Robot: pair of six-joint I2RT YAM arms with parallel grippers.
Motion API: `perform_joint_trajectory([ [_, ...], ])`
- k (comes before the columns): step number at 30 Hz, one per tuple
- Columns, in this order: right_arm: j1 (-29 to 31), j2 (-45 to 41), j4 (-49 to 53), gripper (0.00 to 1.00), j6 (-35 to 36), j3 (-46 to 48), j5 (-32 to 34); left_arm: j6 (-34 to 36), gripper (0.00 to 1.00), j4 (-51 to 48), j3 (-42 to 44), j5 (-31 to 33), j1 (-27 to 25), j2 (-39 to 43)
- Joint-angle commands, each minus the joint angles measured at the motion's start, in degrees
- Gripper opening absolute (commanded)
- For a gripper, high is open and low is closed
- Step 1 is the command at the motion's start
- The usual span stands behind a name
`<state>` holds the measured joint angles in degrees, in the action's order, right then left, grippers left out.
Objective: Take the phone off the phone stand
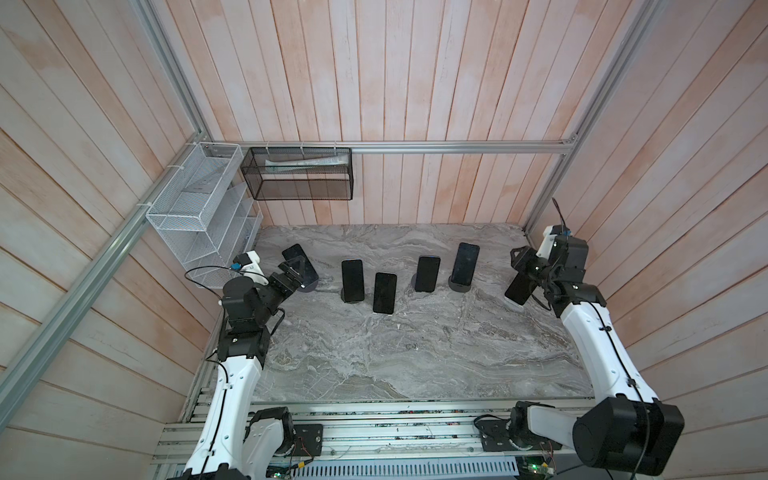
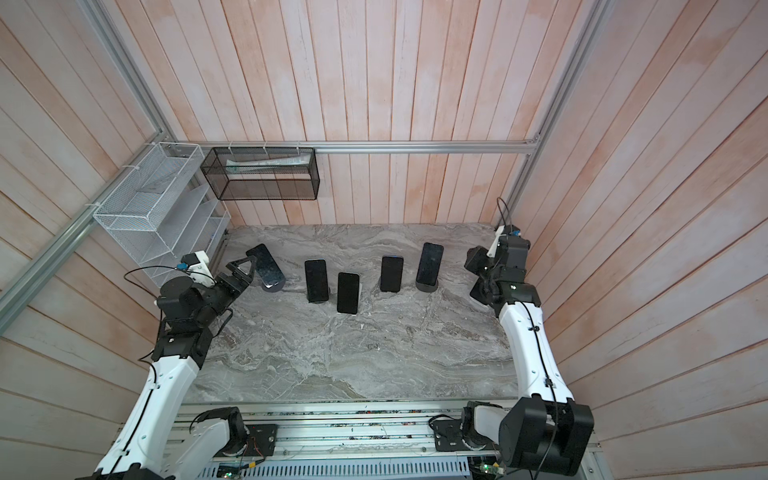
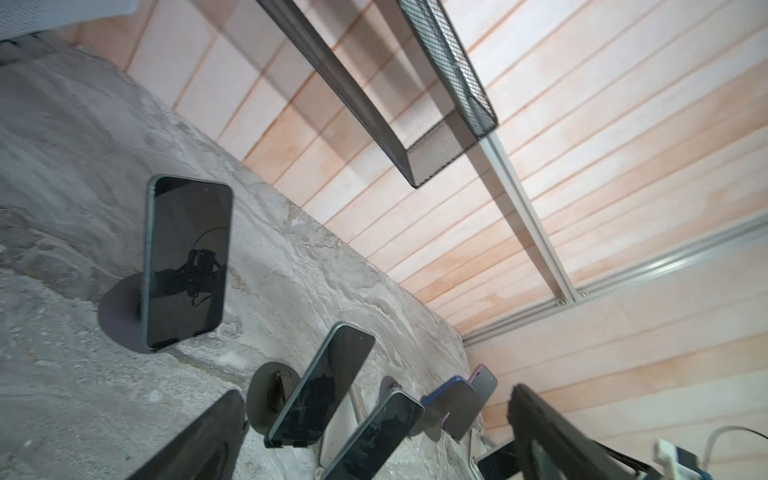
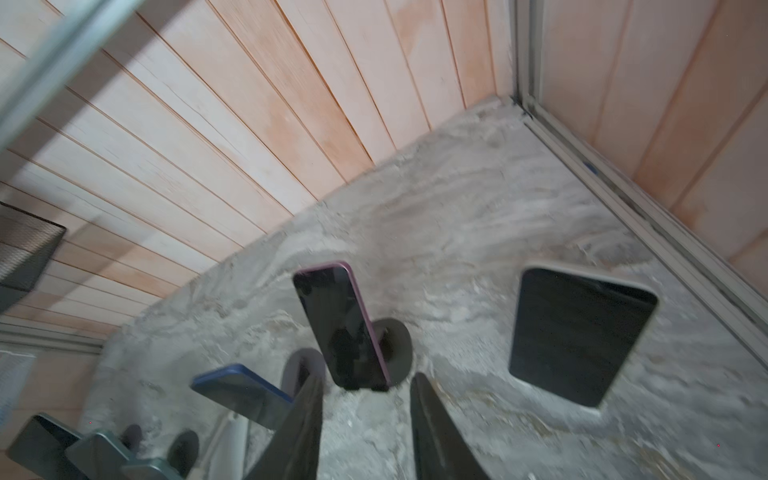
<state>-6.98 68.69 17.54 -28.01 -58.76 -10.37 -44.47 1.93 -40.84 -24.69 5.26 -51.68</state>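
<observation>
**Top views: a count of six**

Six phones (image 1: 384,293) line the marble table (image 1: 415,353), the leftmost phone (image 2: 266,266) propped on a dark round stand (image 2: 273,286). Left gripper (image 2: 249,269) gapes wide beside it. Right gripper (image 4: 368,380), jaws apart and empty, hangs near the rightmost phone (image 1: 519,287).

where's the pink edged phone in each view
In a top view: pink-edged phone right of centre, on a dark stand.
In a top view: same place.
Left wrist: it sits behind the blue-edged phone.
Right wrist: it is mid-picture.
Landmark: black mesh basket.
</observation>
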Motion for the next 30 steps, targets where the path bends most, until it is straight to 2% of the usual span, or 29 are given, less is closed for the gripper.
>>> perform_joint_trajectory([
  [1, -5.5, -1.5, 2.5, 0.27, -2.7, 6.2, -6.8, -1.1, 1.0, 10.5, 4.4, -5.8, -2.1, -0.1],
  [3, -8.4, -1.0, -0.3, 0.21, -3.6, 10.2, -11.2, -2.8, 1.0, 20.2, 7.7, -8.3, -5.1, -0.9],
  [5, -10.4, -0.2, -3.0, 0.17, -4.8, 13.5, -14.2, -3.4, 1.0, 24.2, 8.7, -8.5, -8.0, -2.6],
  [9, -17.7, 1.0, -13.2, 0.13, -10.4, 21.1, -26.9, -1.9, 1.0, 20.8, 3.0, -16.9, -9.7, -9.2],
  [13, -25.2, 2.3, -24.0, 0.12, -18.1, 28.4, -32.9, -4.8, 1.0, 25.8, 2.5, -22.6, -10.0, -12.4],
  [17, -27.4, 5.6, -28.1, 0.13, -20.5, 30.5, -34.4, -4.7, 1.0, 26.0, 3.0, -23.0, -10.2, -12.1],
  [20, -27.7, 9.5, -30.3, 0.0, -21.4, 30.5, -35.0, -3.9, 1.0, 23.7, 2.6, -23.2, -10.4, -11.9],
  [30, -28.0, 16.9, -35.2, 0.0, -22.9, 30.1, -30.6, -1.4, 1.0, 18.7, -0.2, -23.9, -12.1, -12.1],
])
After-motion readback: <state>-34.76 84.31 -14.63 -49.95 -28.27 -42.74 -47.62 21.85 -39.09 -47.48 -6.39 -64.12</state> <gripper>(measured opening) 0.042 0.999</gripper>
